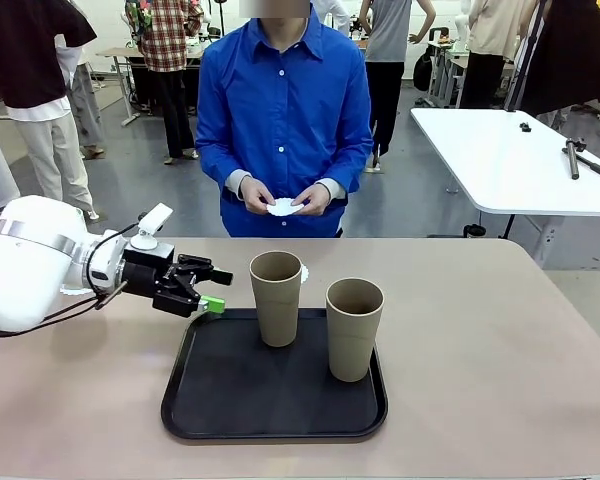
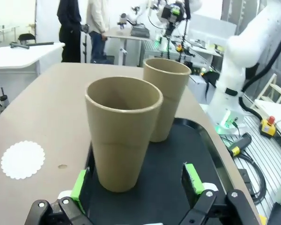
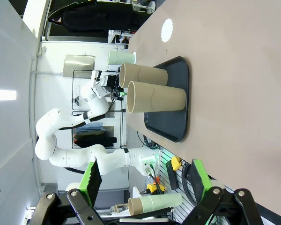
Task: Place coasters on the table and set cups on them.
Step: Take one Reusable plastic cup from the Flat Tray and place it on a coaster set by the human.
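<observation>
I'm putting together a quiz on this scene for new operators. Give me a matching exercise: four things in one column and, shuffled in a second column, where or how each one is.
Things:
1. left tan cup
2. near coaster
3. far coaster
4. left gripper

Places or states:
A. open, by the far left corner of the black tray
B. in the person's hands
C. flat on the beige table, beyond the tray
D. upright on the tray

Pairs: 1-D, 2-C, 3-B, 4-A.

No text, label, brand or number can be read — anything far off is too small; nothing legible.
</observation>
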Controlling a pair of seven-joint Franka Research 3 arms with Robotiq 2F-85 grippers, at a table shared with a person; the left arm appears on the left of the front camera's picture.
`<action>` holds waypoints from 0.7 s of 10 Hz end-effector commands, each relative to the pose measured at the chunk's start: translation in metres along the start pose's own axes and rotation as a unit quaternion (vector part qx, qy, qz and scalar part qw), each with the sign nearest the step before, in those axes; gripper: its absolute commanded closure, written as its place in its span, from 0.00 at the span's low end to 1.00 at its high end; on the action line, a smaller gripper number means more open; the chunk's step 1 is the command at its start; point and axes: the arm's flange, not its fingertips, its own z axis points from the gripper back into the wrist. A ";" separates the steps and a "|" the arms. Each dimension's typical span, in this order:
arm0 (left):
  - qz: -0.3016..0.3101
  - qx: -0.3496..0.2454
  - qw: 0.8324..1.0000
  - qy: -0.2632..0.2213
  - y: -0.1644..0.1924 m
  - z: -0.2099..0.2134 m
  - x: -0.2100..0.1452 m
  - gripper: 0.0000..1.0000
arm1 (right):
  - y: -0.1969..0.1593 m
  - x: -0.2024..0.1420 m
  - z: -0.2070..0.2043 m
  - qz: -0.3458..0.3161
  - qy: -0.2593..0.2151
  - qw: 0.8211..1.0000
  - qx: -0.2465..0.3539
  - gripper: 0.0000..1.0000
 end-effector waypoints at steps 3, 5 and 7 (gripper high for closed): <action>-0.034 0.033 0.999 0.017 -0.001 -0.005 0.001 0.00 | 0.000 -0.001 0.000 0.004 -0.003 1.000 0.008 0.00; 0.002 0.015 1.000 -0.010 0.004 -0.002 0.001 0.00 | 0.000 -0.001 0.000 0.004 -0.003 1.000 0.008 0.00; 0.002 0.015 1.000 -0.010 0.004 -0.002 0.001 0.00 | 0.000 -0.001 0.000 0.004 -0.003 1.000 0.008 0.00</action>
